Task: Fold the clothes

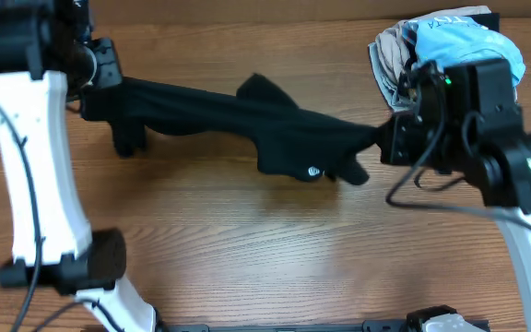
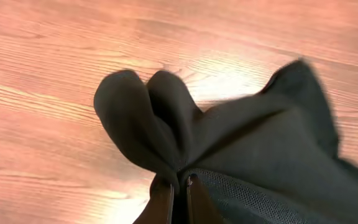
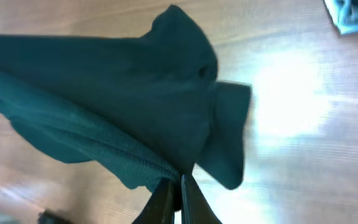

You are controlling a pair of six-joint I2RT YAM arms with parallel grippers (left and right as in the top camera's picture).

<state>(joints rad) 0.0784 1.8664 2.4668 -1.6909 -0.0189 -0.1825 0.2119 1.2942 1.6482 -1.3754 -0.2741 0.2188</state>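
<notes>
The black garment (image 1: 247,124) hangs stretched between my two grippers above the wooden table, sagging in the middle, with a small round white logo (image 1: 313,171) near its lower edge. My left gripper (image 1: 109,88) is shut on its left end; in the left wrist view (image 2: 179,180) the fingers pinch bunched black fabric (image 2: 241,149). My right gripper (image 1: 385,138) is shut on its right end; in the right wrist view (image 3: 176,180) the fingers pinch a hem of the fabric (image 3: 117,106).
A pile with a light blue garment (image 1: 468,37) and a beige garment (image 1: 390,55) lies at the table's back right, just behind my right arm. A corner of the light blue garment shows in the right wrist view (image 3: 356,15). Wooden table (image 1: 247,249) spreads below the garment.
</notes>
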